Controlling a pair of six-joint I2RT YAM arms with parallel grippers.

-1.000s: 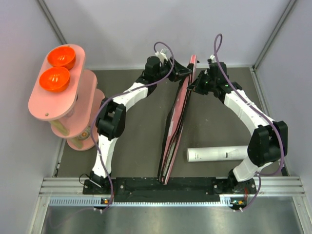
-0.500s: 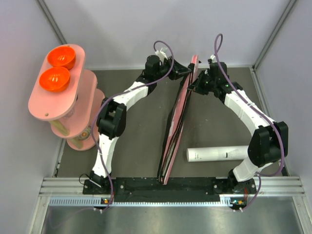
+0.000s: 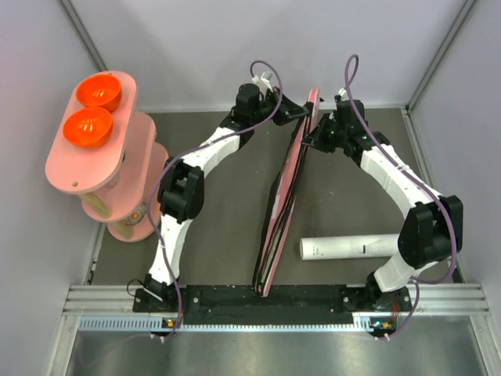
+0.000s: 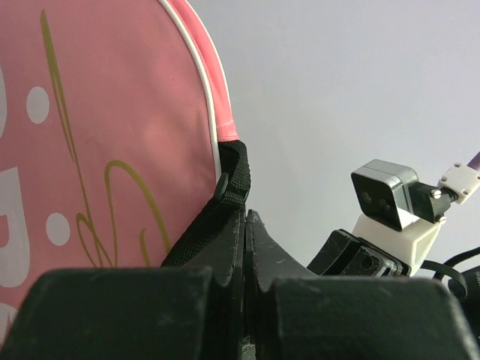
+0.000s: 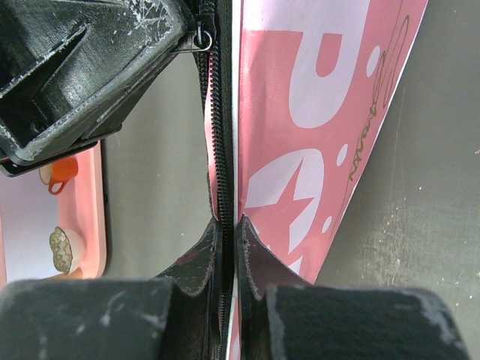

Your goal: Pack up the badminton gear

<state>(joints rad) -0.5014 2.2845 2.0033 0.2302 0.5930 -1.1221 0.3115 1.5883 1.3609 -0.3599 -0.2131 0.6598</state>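
Observation:
The pink bag (image 3: 286, 188) lettered in white stands on its edge, running from the near rail to the back wall. At its far end my left gripper (image 3: 301, 112) is shut, its tips (image 4: 246, 217) pressed together beside the black strap (image 4: 232, 180). In the right wrist view the zipper pull (image 5: 201, 36) sits at those tips. My right gripper (image 5: 227, 221) is shut on the bag's black zipper (image 5: 221, 150), just below the left one (image 3: 311, 141). The white tube (image 3: 348, 247) lies on the table to the right. Rackets and shuttlecocks are out of view.
A pink oval stand (image 3: 90, 168) with two orange bowls (image 3: 98, 90) stands at the left. Grey walls close in the back and both sides. The right wrist camera (image 4: 386, 195) hangs close to my left fingers.
My left gripper has closed from half open to fully shut at the bag's top edge, and its wrist has shifted slightly. The right arm, the bag and the tube have stayed put.

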